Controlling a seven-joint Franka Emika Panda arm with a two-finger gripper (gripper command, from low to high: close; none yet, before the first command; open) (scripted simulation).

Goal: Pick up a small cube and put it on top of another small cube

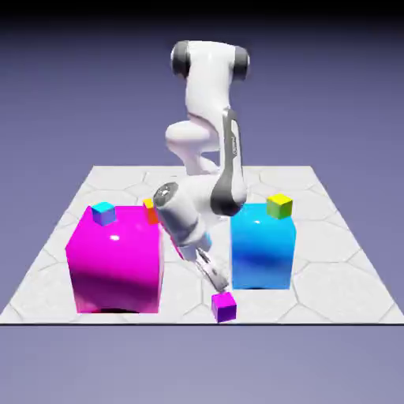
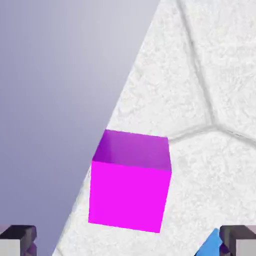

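**Claw spread above purple cube at worktop's near edge**

The claw (image 1: 220,282) hangs tilted just above the small purple cube (image 1: 224,306), fingers apart and holding nothing. In the hand view the two grey fingertips (image 2: 18,240) stand wide at the bottom corners, with the cube (image 2: 130,187) between and beyond them, apart from both. The cube rests on the worktop (image 1: 331,284) close to its near edge. To the exterior view's right stands a large blue block (image 1: 263,246), carrying the small yellow-green cube (image 1: 278,206) on top. To the left, a large magenta block (image 1: 117,260) carries a tiny cyan cube (image 1: 102,212).
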